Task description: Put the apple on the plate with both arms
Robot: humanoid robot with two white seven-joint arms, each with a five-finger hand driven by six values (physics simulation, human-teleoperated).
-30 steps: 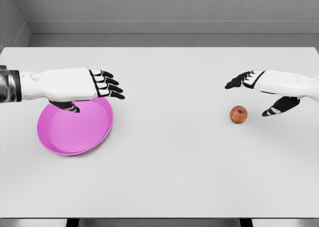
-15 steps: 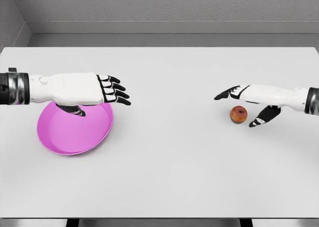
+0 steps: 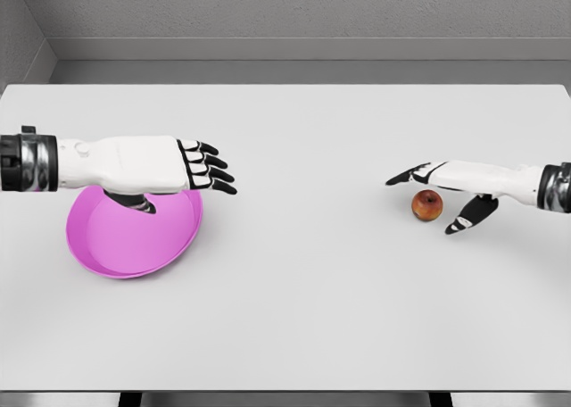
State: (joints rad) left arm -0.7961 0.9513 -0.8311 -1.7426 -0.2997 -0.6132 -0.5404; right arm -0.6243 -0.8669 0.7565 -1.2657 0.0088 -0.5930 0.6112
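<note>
right hand: we are spreading fingers wide around the apple, gripping nothing, framing it for a grasp
apple: sitting on bench, far from plate
left hand: hovering open over plate, holding nothing, ready to receive

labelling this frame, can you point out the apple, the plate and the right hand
apple [image 3: 427, 205], head view, middle of its red skin
plate [image 3: 107, 251], head view, bare pink floor
right hand [image 3: 446, 188], head view, between fingers and thumb

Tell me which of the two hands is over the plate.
The left hand: it hangs over the pink plate's far rim. The right hand sits across the table, fingers spread around the apple.
</note>
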